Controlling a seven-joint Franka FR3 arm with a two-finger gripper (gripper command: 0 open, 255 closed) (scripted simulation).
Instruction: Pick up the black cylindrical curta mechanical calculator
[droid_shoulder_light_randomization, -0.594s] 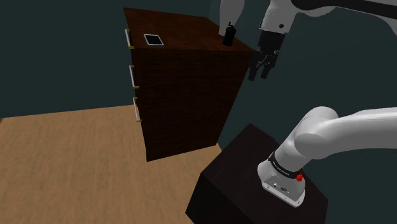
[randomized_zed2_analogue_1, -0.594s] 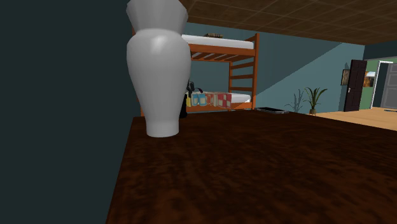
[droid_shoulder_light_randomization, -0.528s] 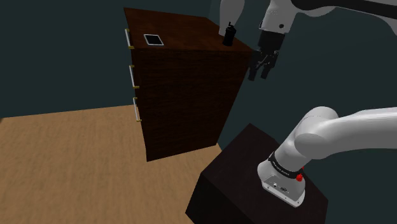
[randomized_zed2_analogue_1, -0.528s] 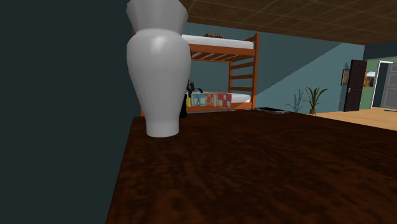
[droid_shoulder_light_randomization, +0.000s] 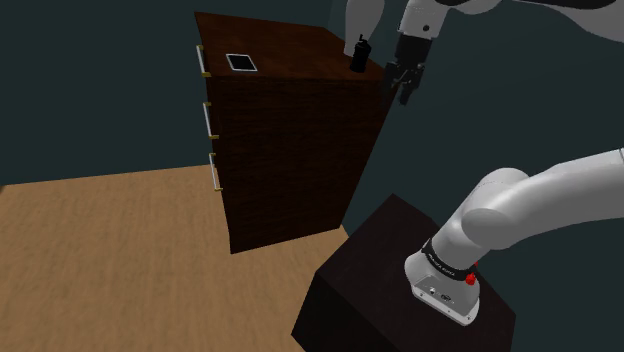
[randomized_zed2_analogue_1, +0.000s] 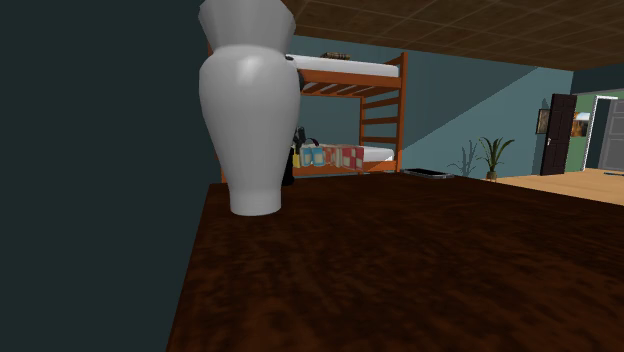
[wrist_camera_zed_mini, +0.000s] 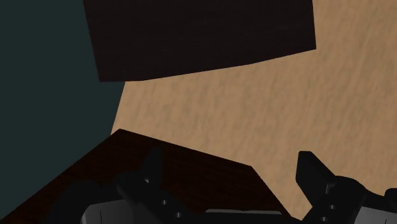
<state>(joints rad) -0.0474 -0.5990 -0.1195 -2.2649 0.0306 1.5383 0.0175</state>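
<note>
the arm reaches up from the stand (droid_shoulder_light_randomization: 400, 290) and bends over so the gripper (droid_shoulder_light_randomization: 405, 82) points down and hangs close to the corner of the dark wood dresser (droid_shoulder_light_randomization: 290, 150) on the shoulder view's right. in the wrist view the fingers (wrist_camera_zed_mini: 153, 170) stand apart with nothing between them, so the jaws are open. the black calculator (droid_shoulder_light_randomization: 358, 55) stands upright on the dresser top near that corner, untouched and just to the shoulder view's left of the gripper, with a big white vase (randomized_zed2_analogue_1: 250, 110) right next to it and a flat black tablet-looking thing (droid_shoulder_light_randomization: 241, 62) lying well apart toward the drawer side.
</note>
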